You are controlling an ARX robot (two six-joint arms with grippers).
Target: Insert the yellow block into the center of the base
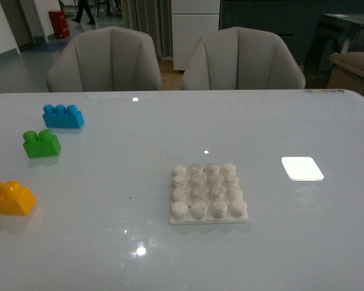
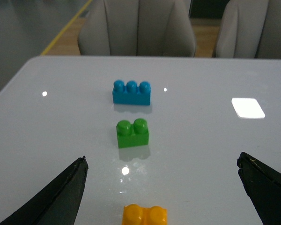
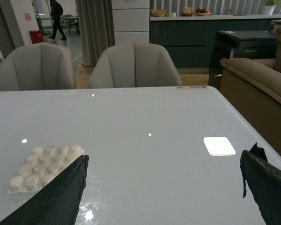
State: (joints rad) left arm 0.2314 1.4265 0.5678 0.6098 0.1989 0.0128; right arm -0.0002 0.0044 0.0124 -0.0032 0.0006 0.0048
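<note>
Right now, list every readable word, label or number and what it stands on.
None readable.
The yellow block and the base carry no print.
The pink wall sign and the coloured marks at the edge of the table are too small to read.

The yellow block (image 1: 10, 197), 2 studs up, sits at the near left; the white 4x4 base (image 1: 208, 194) lies flat at center.
</note>
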